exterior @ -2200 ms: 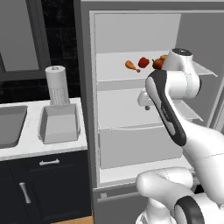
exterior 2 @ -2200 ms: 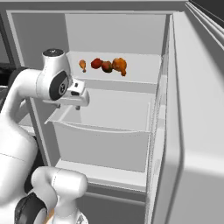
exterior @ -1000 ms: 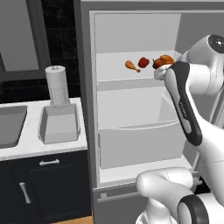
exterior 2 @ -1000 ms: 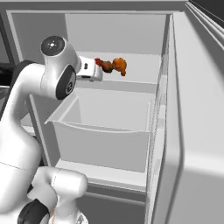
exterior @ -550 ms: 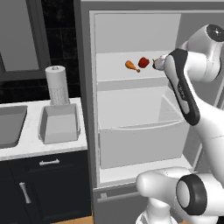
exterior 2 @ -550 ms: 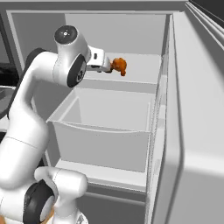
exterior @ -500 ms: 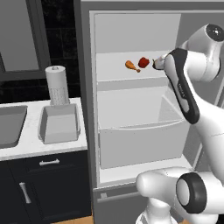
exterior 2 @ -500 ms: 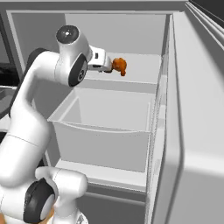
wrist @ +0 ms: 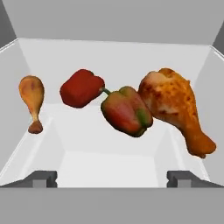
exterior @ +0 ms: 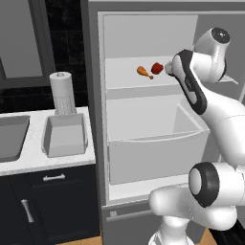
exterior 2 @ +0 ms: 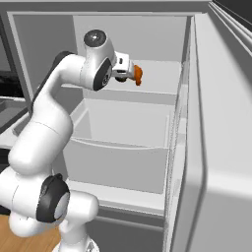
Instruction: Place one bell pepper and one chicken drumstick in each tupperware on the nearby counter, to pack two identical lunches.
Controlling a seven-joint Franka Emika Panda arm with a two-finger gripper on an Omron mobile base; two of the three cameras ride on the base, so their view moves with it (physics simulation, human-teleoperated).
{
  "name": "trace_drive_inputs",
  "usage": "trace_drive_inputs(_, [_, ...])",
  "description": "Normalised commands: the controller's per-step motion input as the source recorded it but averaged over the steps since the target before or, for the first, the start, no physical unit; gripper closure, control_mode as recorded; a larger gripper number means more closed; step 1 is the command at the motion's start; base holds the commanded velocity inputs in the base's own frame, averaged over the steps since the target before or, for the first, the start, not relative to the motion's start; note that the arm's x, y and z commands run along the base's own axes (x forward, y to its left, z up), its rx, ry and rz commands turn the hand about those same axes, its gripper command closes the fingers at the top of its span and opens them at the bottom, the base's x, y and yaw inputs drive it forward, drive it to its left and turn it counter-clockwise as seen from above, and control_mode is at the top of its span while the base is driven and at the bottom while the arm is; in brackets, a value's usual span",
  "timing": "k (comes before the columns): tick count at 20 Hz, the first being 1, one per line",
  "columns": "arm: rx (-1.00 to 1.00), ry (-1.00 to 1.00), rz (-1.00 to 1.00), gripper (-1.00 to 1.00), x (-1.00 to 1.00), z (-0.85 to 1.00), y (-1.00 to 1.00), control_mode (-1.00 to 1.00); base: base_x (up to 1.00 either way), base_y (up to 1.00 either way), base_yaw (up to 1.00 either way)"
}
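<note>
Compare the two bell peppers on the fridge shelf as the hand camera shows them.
The left pepper is plain red; the right pepper is mottled red and green. The right pepper looks larger and nearer the camera, and shows a stem pointing toward the left pepper, which shows none. Both lie between two chicken drumsticks.

On the fridge shelf (exterior: 124,79), seen from the hand, a drumstick (wrist: 32,100) lies far left, a bell pepper (wrist: 81,88) next, a second pepper (wrist: 127,111) nearer, a larger drumstick (wrist: 175,107) rightmost. Left of the fridge, a tupperware (exterior: 65,135) sits on the bench (exterior: 33,155), a paper roll (exterior: 63,93) behind it.
</note>
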Motion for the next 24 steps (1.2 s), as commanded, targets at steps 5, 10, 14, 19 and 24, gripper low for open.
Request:
trace_drive_inputs(5, [-0.01, 0.01, 0.00, -1.00, 0.59, -0.25, 0.00, -1.00, 0.00, 0.00, 0.00])
trace_drive_inputs(10, [0.00, 0.09, 0.00, -1.00, 0.58, -0.01, 0.00, -1.00, 0.00, 0.00, 0.00])
trace_drive_inputs(14, [0.00, 0.00, 0.00, -1.00, 0.48, -0.02, -0.05, -1.00, 0.00, 0.00, 0.00])
trace_drive_inputs(19, [0.00, 0.02, 0.00, -1.00, 0.22, 0.00, -0.07, -1.00, 0.00, 0.00, 0.00])
trace_drive_inputs(24, [0.00, 0.02, 0.00, -1.00, 0.00, -0.11, -0.02, -1.00, 0.00, 0.00, 0.00])
